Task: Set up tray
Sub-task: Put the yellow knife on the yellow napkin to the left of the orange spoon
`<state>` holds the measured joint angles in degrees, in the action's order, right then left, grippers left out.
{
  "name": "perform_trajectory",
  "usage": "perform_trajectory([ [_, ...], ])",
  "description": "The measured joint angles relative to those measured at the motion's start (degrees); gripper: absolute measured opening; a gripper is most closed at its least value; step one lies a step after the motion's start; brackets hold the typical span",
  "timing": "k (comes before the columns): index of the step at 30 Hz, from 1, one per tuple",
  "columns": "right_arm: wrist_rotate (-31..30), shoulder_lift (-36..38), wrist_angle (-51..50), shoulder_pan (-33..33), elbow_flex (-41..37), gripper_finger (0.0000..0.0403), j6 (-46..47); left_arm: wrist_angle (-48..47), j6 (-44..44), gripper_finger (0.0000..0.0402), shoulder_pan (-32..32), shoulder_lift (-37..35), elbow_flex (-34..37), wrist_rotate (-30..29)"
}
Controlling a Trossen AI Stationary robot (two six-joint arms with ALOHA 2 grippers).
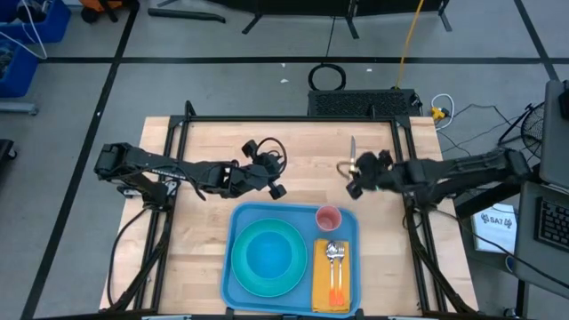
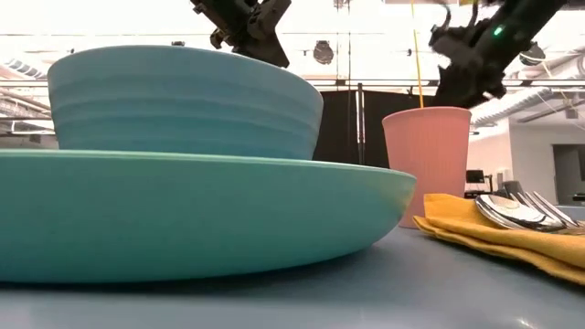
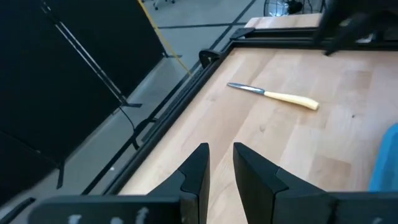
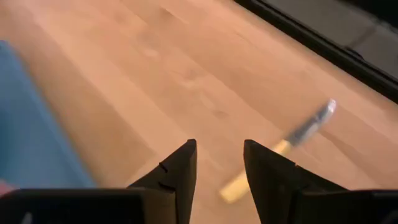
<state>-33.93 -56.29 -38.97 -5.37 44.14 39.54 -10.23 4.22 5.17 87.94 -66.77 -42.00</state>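
Note:
The blue tray (image 1: 233,267) lies at the table's near edge. On it stand a turquoise plate with a bowl (image 1: 267,258), a pink cup (image 1: 329,218) and an orange napkin (image 1: 331,284) carrying a spoon and a fork (image 1: 334,253). A yellow-handled knife (image 1: 352,153) lies flat on the wood beyond the tray, also in the left wrist view (image 3: 273,93) and the right wrist view (image 4: 280,152). My right gripper (image 1: 354,184) (image 4: 219,149) hovers open just short of the knife's handle. My left gripper (image 1: 274,180) (image 3: 221,152) is open above the table, left of the knife.
Bare wood (image 1: 302,164) lies between the two grippers and the table's far edge. A black frame rail (image 3: 186,93) runs along that edge. In the low view the bowl (image 2: 183,100) and the cup (image 2: 425,155) fill the foreground, with both grippers above them.

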Motion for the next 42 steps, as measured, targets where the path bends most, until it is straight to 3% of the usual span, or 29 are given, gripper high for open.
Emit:
perform_trajectory([
  [5,6.30,-1.87,0.65,11.80,0.00,0.0104,-6.63,-0.79,0.74,0.0076,-0.04,0.00,-0.02,-0.04],
  [11,16.38,-9.02,-0.93,19.00,0.00,0.0085,-9.16,-1.15,0.16,0.0076,-0.21,0.00,-0.02,-0.02],
  [16,17.67,-14.61,-0.70,19.98,0.00,0.0102,-10.77,-1.65,-0.46,0.0076,-0.68,0.00,-0.02,-0.02],
  [29,19.29,-20.10,1.64,26.28,0.00,0.0217,-6.10,-1.56,-0.43,0.0076,-0.70,0.00,-0.02,-0.02],
  [42,26.85,-26.92,7.34,29.79,0.00,0.0203,0.40,-1.51,0.07,0.0076,-0.70,0.00,-0.02,0.00],
])
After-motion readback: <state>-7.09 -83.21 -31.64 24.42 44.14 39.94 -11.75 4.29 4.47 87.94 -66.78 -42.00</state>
